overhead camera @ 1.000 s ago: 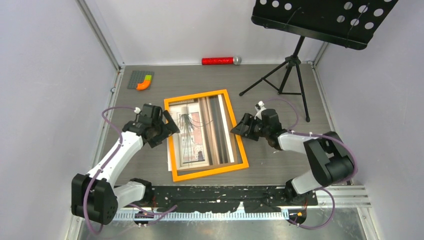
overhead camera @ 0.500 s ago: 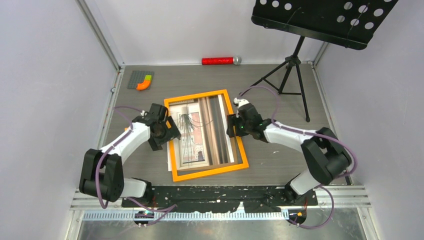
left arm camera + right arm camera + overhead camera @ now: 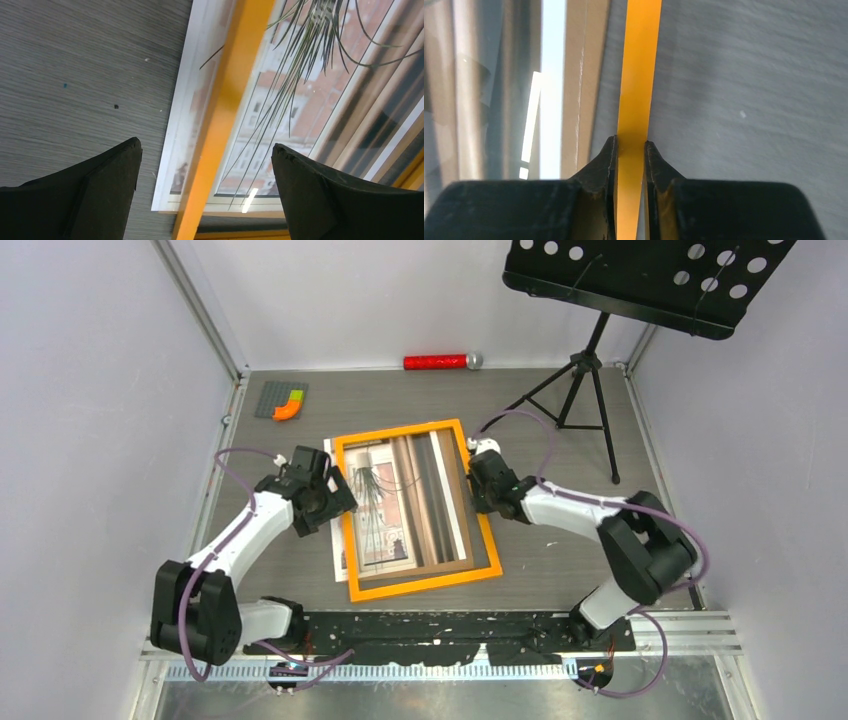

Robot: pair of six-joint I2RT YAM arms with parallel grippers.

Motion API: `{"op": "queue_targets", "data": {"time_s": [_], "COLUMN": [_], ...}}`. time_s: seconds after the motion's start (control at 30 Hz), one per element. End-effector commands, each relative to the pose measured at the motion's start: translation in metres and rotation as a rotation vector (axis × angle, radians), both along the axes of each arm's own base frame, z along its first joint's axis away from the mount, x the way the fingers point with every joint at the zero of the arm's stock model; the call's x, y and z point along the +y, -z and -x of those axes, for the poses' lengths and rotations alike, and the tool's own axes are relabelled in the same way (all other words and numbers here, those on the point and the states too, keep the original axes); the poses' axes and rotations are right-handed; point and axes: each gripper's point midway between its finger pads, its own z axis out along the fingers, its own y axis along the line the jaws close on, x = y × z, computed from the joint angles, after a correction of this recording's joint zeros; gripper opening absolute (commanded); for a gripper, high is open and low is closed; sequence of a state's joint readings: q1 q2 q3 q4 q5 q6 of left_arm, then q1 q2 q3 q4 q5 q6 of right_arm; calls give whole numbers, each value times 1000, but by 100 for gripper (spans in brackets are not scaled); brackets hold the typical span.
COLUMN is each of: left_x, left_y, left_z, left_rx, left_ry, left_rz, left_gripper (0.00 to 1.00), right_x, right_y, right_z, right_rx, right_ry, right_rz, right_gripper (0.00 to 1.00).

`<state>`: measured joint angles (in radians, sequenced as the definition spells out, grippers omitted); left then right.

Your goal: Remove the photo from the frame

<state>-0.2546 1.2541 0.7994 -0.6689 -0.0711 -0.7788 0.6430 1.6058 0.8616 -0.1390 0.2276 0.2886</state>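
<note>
The frame (image 3: 425,583), with its thin orange border, lies in the middle of the table. The photo (image 3: 392,508) of a spiky plant shows inside it. The photo's white edge (image 3: 337,540) sticks out past the frame's left border. My right gripper (image 3: 474,485) is shut on the frame's right border (image 3: 639,75), one finger on each side of the orange strip. My left gripper (image 3: 335,502) hangs open over the left border (image 3: 230,100), one fingertip (image 3: 115,170) above the table and the other above the photo (image 3: 300,100), touching neither.
A music stand (image 3: 640,280) on a black tripod (image 3: 575,390) stands at the back right. A red tube (image 3: 440,361) lies by the back wall. At the back left is a grey baseplate (image 3: 275,398) carrying an orange and green piece. Walls close in both sides.
My right gripper reached the frame's right border and closed on it. The frame has slid slightly right, baring more of the photo's left edge. The left gripper stays open over the left border.
</note>
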Motion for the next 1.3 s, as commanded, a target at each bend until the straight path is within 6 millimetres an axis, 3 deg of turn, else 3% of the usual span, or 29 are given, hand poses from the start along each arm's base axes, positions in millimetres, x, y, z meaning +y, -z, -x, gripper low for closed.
{"op": "queue_targets", "data": {"time_s": [0.0,0.07,0.13,0.23,0.37,0.57,0.77,0.83,0.87,1.0,1.1,1.27], "left_x": [9,10,11,11,4,-21,-29,-31,-32,-27,-10,13], "left_y": [-22,-23,-22,-16,-8,1,3,4,5,0,-9,-6], "left_z": [-13,-14,-14,-14,-16,-23,-29,-31,-31,-32,-33,-26], "left_rx": [-84,-90,-85,-62,-27,5,10,11,14,5,-20,-19], "left_ry": [-7,-4,-4,-5,15,85,114,119,122,112,72,-16], "left_rz": [-43,-48,-51,-51,-30,77,103,113,117,89,12,20], "left_gripper": [100,100,99,97,96,94,96,96,96,96,99,100], "right_x": [-43,-54,-71,-98,-116,-158,-189,-199,-203,-199,-193,-147], "right_y": [-31,-50,-52,-45,-37,-33,-39,-48,-51,-54,-64,-84], "right_z": [18,28,41,64,91,119,139,139,140,135,125,93], "right_rx": [-85,-110,-80,-2,80,128,118,89,81,70,17,-139], "right_ry": [44,61,88,156,247,437,589,646,663,641,624,379], "right_rz": [76,46,60,98,31,90,155,176,193,174,122,-75], "right_gripper": [5,5,5,5,5,5,8,15,29,60,70,80]}}
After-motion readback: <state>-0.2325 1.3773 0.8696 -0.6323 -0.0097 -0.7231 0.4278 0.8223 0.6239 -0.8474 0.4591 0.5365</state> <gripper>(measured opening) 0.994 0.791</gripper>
